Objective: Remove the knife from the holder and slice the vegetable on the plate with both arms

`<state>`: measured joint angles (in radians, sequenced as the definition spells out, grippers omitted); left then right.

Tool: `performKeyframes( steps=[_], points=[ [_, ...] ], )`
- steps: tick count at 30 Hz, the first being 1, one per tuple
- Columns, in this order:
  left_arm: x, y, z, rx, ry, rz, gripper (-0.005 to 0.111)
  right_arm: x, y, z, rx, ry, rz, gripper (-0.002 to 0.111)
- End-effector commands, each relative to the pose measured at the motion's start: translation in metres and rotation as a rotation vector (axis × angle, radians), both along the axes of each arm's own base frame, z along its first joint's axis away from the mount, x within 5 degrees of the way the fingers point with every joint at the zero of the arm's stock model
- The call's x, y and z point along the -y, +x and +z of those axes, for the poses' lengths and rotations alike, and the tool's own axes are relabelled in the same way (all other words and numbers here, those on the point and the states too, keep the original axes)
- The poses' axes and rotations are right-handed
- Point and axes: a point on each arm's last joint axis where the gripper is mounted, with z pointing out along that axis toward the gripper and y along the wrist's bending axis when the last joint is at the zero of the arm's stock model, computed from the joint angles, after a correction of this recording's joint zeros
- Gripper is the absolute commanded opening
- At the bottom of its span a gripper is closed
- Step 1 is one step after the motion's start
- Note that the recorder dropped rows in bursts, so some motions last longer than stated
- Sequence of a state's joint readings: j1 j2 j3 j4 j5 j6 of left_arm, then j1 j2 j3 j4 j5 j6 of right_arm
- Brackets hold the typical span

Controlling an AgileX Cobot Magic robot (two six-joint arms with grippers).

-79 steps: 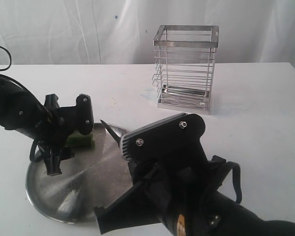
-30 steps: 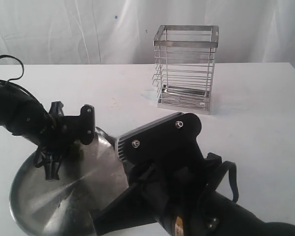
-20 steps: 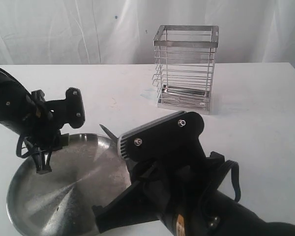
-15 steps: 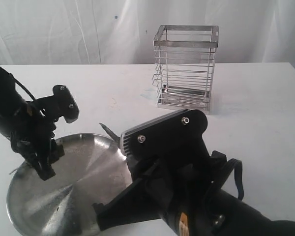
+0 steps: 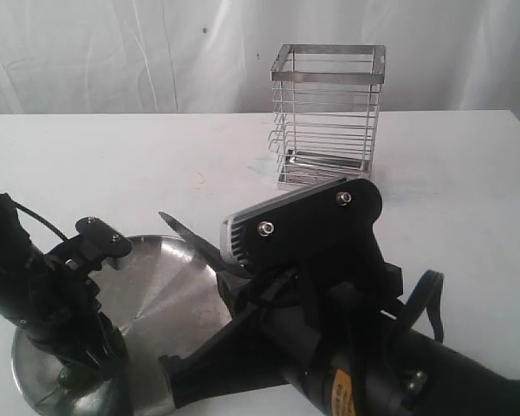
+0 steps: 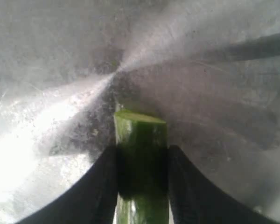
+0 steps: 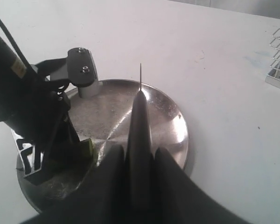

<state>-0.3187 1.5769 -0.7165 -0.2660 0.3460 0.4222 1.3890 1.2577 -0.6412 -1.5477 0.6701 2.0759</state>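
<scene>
My left gripper (image 6: 142,161) is shut on the vegetable (image 6: 141,137), a green piece with a flat cut end that sticks out between the black fingers just above the plate (image 6: 60,70). In the exterior view the left arm (image 5: 43,303) leans over the near left part of the plate (image 5: 169,286), and only a green sliver (image 5: 69,377) shows beneath it. My right gripper (image 7: 138,156) is shut on the knife (image 7: 140,123). The knife's dark blade (image 5: 191,238) points out over the plate's far rim. The vegetable (image 7: 87,148) lies to the side of the blade, apart from it.
The wire holder (image 5: 328,117) stands at the back of the white table, right of centre, with nothing visible in it. The right arm's bulky body (image 5: 329,295) fills the near middle and hides part of the plate. A white curtain hangs behind the table.
The left arm has swung from the plate's far side down to its near left part, now gripping the vegetable. The plate has slid a little. The knife tip has shifted slightly left.
</scene>
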Motion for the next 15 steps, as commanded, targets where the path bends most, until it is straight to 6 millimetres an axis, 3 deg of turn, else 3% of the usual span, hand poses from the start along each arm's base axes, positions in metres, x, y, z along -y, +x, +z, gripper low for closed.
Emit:
performKeyframes(
  steps=[1, 15],
  points=[
    [0.001, 0.002, -0.004, 0.015, -0.013, 0.045, 0.0, 0.001, 0.0, 0.002, 0.015, -0.003, 0.018, 0.0],
    [0.001, 0.016, 0.004, 0.18, -0.034, 0.092, 0.0, 0.0, -0.001, 0.002, 0.009, -0.002, 0.03, 0.0]
  ],
)
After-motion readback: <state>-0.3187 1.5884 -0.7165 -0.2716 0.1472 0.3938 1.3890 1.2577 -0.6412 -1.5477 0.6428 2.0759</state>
